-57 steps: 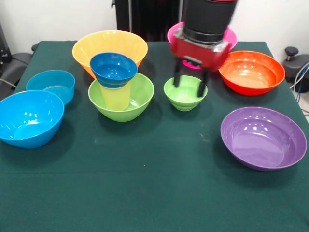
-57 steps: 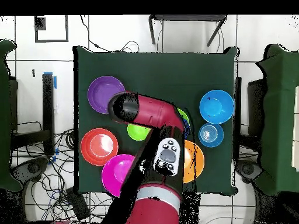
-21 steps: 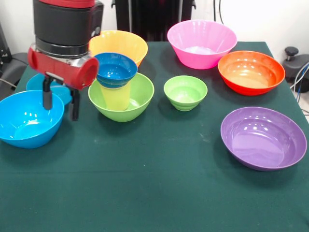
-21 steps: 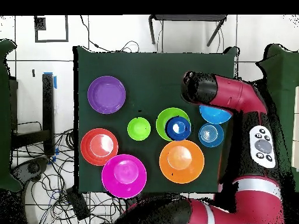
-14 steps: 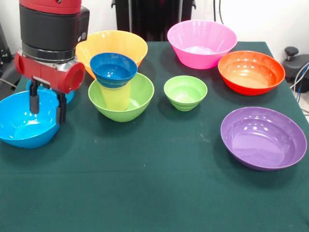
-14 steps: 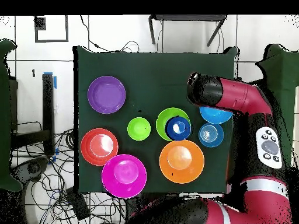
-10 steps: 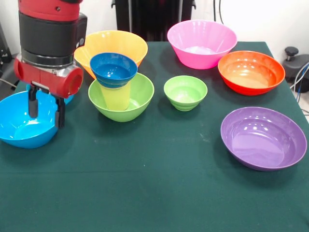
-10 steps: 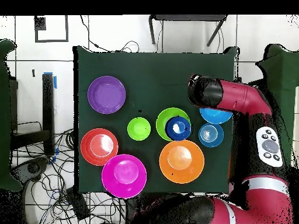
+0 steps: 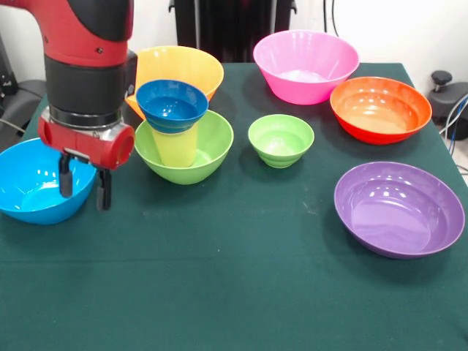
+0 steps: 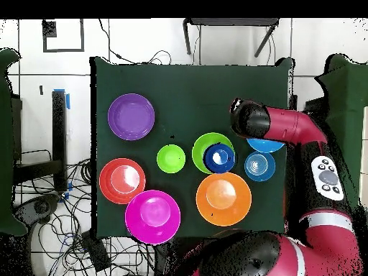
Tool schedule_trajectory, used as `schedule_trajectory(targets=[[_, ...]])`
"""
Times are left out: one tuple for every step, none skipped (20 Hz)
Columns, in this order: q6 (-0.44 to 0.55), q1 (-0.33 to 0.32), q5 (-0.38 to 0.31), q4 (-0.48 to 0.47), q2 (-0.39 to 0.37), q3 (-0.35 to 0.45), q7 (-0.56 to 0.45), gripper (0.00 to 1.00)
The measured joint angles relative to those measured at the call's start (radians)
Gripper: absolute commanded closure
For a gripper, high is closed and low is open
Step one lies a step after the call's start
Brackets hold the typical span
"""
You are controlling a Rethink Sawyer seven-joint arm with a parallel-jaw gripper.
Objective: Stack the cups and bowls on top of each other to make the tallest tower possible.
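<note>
The claw [image 9: 85, 186] hangs with fingers spread astride the rim of a bright blue bowl [image 9: 33, 183], one finger inside, one outside; just beside it the tower [image 9: 174, 131] stands: a yellow tumbler [image 9: 174, 147] in a lime-green bowl [image 9: 208, 146], capped by a dark blue bowl [image 9: 172, 104].

White wall [image 9: 409, 29], white tiled floor [image 10: 215, 43], green-clothed table [image 9: 241, 292], floor cables [image 10: 79, 180]
</note>
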Motion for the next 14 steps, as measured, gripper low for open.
schedule_trajectory(targets=[[-0.009,-0.007,-0.009,0.006,0.007,0.008,0.000,0.00],[-0.018,-0.016,-0.021,0.012,0.014,0.018,0.000,0.00],[-0.021,-0.020,-0.026,0.015,0.017,0.022,0.000,0.00],[-0.026,-0.028,-0.036,0.022,0.024,0.029,0.000,0.00],[-0.030,-0.034,-0.044,0.025,0.027,0.033,0.000,0.00],[-0.031,-0.039,-0.050,0.030,0.029,0.037,0.000,0.00],[-0.034,-0.050,-0.067,0.038,0.032,0.046,0.000,0.00],[-0.033,-0.055,-0.073,0.042,0.032,0.049,0.000,0.00],[-0.034,-0.057,-0.078,0.044,0.032,0.052,0.000,0.00],[-0.034,-0.065,-0.095,0.051,0.032,0.058,0.000,0.00],[-0.034,-0.067,-0.099,0.053,0.032,0.060,0.000,0.00],[-0.034,-0.069,-0.103,0.055,0.032,0.061,0.000,0.00],[-0.034,-0.070,-0.108,0.057,0.032,0.062,0.000,0.00],[-0.034,-0.071,-0.113,0.059,0.031,0.063,0.000,0.00]])
